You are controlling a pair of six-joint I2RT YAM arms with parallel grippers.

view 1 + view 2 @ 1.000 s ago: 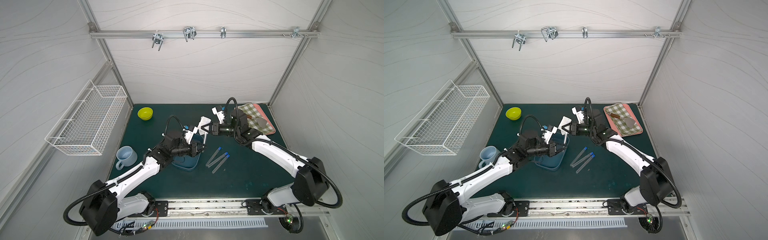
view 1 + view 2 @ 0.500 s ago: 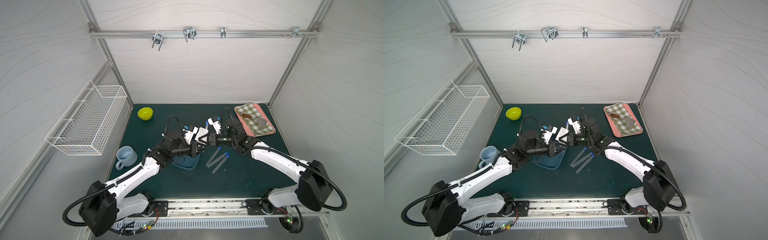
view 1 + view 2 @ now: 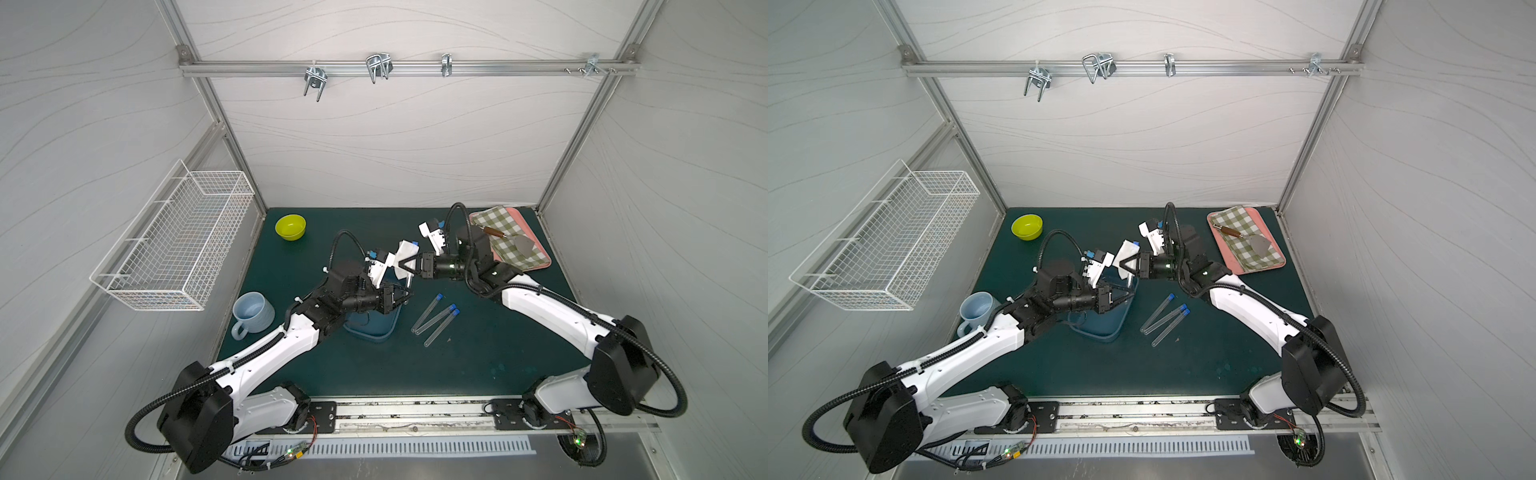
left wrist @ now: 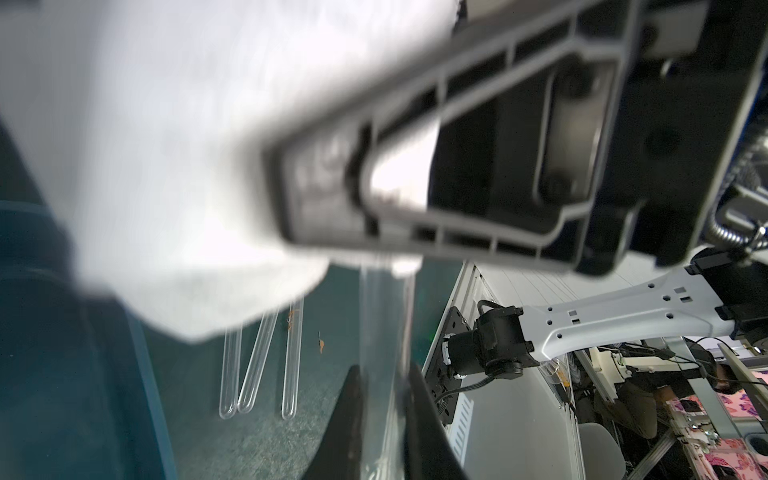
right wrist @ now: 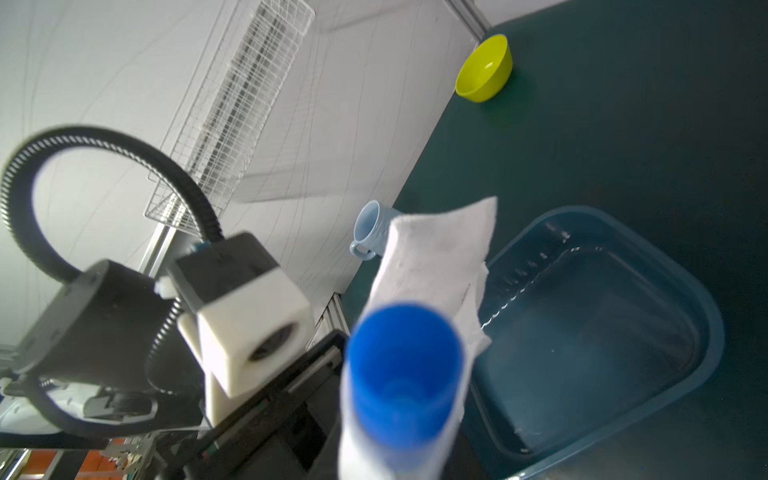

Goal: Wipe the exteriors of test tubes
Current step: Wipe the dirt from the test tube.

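The dark green mat (image 3: pixel 478 365) fills the lower middle of both top views. A white wire basket (image 3: pixel 178 241) hangs on the wall at frame left. At the mat's upper right lies a pink tray (image 3: pixel 540 264) covered by a checked cloth (image 3: pixel 511 245), with a brown-handled spatula (image 3: pixel 524 245) on it. A translucent blue tray (image 3: pixel 370 337) sits left of centre, partly under the left arm. A pale blue mug (image 3: pixel 251 309) stands at the mat's left edge and a yellow-green bowl (image 3: pixel 290 226) near its upper left corner.

Above the blue tray the two grippers meet tip to tip. The left gripper (image 4: pixel 383 370) is clamped on one test tube (image 4: pixel 384 332), its blue cap (image 5: pixel 405 365) facing the right wrist camera. The right gripper (image 3: pixel 401 266) appears pinched on a white cloth (image 5: pixel 436 266) that wraps that tube's capped end; its fingertips are hidden in the folds.

Three more test tubes (image 3: pixel 434 318) lie on the mat just right of the blue tray, side by side, caps toward the upper right.
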